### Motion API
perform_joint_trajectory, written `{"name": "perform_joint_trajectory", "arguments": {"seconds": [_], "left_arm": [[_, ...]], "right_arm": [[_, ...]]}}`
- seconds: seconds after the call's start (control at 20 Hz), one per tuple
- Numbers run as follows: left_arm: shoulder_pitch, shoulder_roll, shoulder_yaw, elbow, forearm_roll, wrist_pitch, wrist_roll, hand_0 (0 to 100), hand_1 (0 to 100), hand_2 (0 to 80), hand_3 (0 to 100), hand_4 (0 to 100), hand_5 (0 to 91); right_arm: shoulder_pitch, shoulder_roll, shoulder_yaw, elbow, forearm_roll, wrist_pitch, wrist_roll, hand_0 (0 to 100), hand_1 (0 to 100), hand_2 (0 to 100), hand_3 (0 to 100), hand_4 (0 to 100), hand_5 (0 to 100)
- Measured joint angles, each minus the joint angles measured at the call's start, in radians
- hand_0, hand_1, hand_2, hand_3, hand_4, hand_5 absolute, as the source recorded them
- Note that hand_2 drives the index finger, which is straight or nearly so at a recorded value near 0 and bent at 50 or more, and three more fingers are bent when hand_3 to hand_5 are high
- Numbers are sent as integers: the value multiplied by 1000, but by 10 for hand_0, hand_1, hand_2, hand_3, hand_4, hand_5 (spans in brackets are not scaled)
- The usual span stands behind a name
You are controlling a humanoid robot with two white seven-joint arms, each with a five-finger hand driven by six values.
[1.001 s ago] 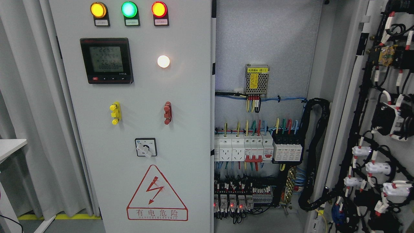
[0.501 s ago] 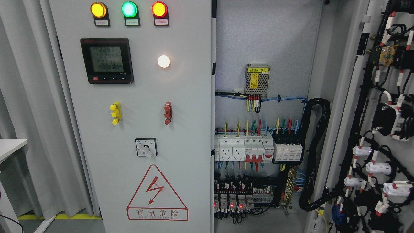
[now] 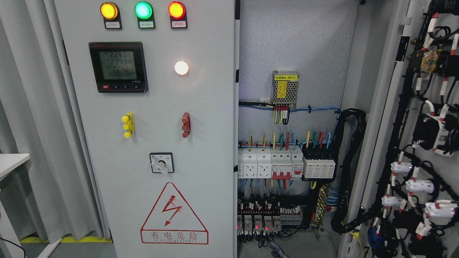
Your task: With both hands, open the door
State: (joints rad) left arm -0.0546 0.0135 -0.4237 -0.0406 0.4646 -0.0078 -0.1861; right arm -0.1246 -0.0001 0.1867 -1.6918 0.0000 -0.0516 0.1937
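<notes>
The cabinet's left door (image 3: 154, 107) is a grey panel facing me, with three lamps (image 3: 142, 10), a meter (image 3: 118, 67), yellow (image 3: 127, 125) and red (image 3: 185, 124) handles, a rotary switch (image 3: 161, 163) and a red warning triangle (image 3: 174, 215). The right door (image 3: 391, 118) is swung wide open at the picture's right, its wired inner side (image 3: 426, 143) showing. Between the doors the cabinet's inside (image 3: 294, 46) is exposed. A small grey tip (image 3: 277, 250) pokes in at the bottom edge right of the middle. It looks like part of my right hand, with too little of it showing to read.
Inside the cabinet are breakers (image 3: 283, 163), a power supply (image 3: 285, 89), terminal rows (image 3: 265, 218) and a thick black cable bundle (image 3: 349, 168). Grey curtains (image 3: 32, 107) hang at the left. A white table corner (image 3: 12, 161) juts in at the left edge.
A small grey tip has come up at the bottom edge below the terminal rows. The doors have not moved.
</notes>
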Motion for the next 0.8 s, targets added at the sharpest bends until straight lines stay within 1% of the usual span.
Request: {"name": "perform_joint_trajectory", "arguments": {"seconds": [0.15,0.35,0.45,0.6,0.8], "left_arm": [[0,-3,7,10,-1,-1,0,296,0,28,27,37,0],[0,-6,14,19,-1,-3,2,295,0,28,28,37,0],[0,-7,17,23,-1,-5,2,295,0,28,28,36,0],[0,-9,20,27,-1,-7,2,296,0,28,28,36,0],[-1,-10,23,31,-1,-7,2,296,0,28,27,37,0]], "right_arm": [[-70,0,5,-38,0,19,0,218,0,0,0,0,0],[-172,0,10,-53,-17,49,-63,218,0,0,0,0,0],[-217,0,13,-51,-23,58,-79,218,0,0,0,0,0],[-274,0,24,-41,-48,79,-91,218,0,0,0,0,0],[-343,0,48,-16,-112,96,-93,218,0,0,0,0,0]]}}
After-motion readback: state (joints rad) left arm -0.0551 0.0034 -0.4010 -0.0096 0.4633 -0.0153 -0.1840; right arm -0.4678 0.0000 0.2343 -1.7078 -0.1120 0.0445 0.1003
